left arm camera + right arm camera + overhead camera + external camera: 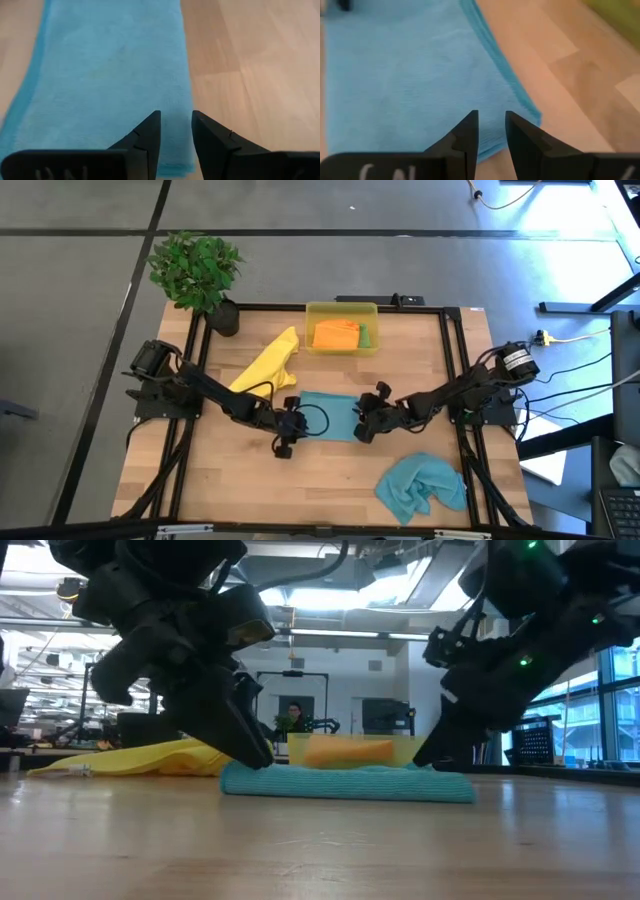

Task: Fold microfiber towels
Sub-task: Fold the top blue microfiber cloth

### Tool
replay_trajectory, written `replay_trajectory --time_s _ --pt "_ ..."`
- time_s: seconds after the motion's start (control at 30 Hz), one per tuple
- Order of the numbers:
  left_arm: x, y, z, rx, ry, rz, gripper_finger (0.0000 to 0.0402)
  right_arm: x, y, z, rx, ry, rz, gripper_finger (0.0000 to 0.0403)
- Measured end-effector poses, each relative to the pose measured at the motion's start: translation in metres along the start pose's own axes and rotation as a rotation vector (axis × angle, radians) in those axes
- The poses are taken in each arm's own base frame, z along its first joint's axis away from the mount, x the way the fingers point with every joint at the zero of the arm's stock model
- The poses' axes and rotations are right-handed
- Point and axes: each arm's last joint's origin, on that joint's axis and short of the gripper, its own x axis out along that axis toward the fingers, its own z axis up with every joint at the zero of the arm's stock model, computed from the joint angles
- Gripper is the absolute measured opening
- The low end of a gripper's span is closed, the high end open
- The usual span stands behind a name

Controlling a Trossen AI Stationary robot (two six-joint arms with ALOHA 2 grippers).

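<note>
A light teal-blue towel lies folded into a flat strip at the table's middle, also seen in the low view. My left gripper slants down over its left end, fingers a narrow gap apart with nothing between them. My right gripper slants down over the right end, its fingers likewise slightly apart. A yellow towel lies loose at the far left. A second teal-blue towel lies crumpled at the near right. Orange and green towels lie in the bin. My left gripper's fingertips come slanting down from the table's left to the top of the folded towel's left end; I cannot tell whether they touch it. My right gripper's fingertips come slanting down from the right to the towel's right end; I cannot tell whether they touch either.
A translucent yellow bin stands at the far middle edge. A potted plant stands at the far left corner. Bare wood lies open at the near left and in front of the folded towel.
</note>
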Motion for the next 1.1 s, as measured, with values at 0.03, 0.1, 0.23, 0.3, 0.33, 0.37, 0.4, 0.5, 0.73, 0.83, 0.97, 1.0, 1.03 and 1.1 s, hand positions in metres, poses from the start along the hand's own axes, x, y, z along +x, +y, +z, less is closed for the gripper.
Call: replay_trajectory --time_s 0.03,0.1,0.23,0.3,0.33,0.37,0.4,0.5,0.73,0.83,0.97,1.0,1.03,1.1 --pt "0.000 -0.001 -0.001 0.002 0.009 -0.005 0.0101 0.001 -0.002 0.001 -0.001 -0.001 -0.006 0.0099" --pt "0.000 -0.003 -0.002 0.002 0.021 -0.021 0.0101 0.003 -0.006 0.003 0.001 -0.005 -0.025 0.0099" --pt "-0.001 -0.005 -0.003 -0.010 0.023 -0.027 0.0101 0.008 -0.013 0.007 0.004 -0.007 -0.049 0.0099" --pt "-0.001 -0.004 -0.004 -0.014 0.041 -0.024 0.0101 0.010 -0.017 0.008 0.005 0.008 -0.061 0.0099" --pt "-0.001 -0.004 -0.006 -0.021 0.054 -0.021 0.0101 0.011 -0.018 0.008 0.005 0.018 -0.065 0.0099" --pt "-0.001 -0.003 -0.007 -0.028 0.065 -0.017 0.0101 0.011 -0.020 0.007 0.003 0.031 -0.069 0.0099" --pt "-0.001 -0.002 -0.007 -0.032 0.076 -0.013 0.0101 0.012 -0.021 0.006 0.001 0.047 -0.069 0.0099" --pt "-0.001 0.002 -0.011 -0.036 0.113 0.009 0.0101 0.011 -0.023 0.003 -0.006 0.078 -0.077 0.0099" --pt "0.000 0.016 -0.014 -0.007 0.160 0.072 0.0101 0.008 -0.017 -0.002 0.020 0.124 -0.008 0.0099" --pt "0.001 0.022 -0.013 0.026 0.165 0.079 0.0101 0.004 -0.009 -0.006 0.023 0.140 0.020 0.0099" --pt "0.002 0.029 -0.013 0.090 0.170 0.088 0.0101 -0.005 0.004 -0.014 0.036 0.150 0.069 0.0099" --pt "0.002 0.031 -0.013 0.101 0.170 0.093 0.0101 -0.007 0.007 -0.016 0.042 0.153 0.082 0.0099" --pt "0.002 0.033 -0.012 0.111 0.170 0.103 0.0101 -0.009 0.010 -0.018 0.048 0.155 0.094 0.0099" --pt "0.002 0.036 -0.010 0.136 0.174 0.136 0.0101 -0.014 0.017 -0.022 0.058 0.159 0.116 0.0099"
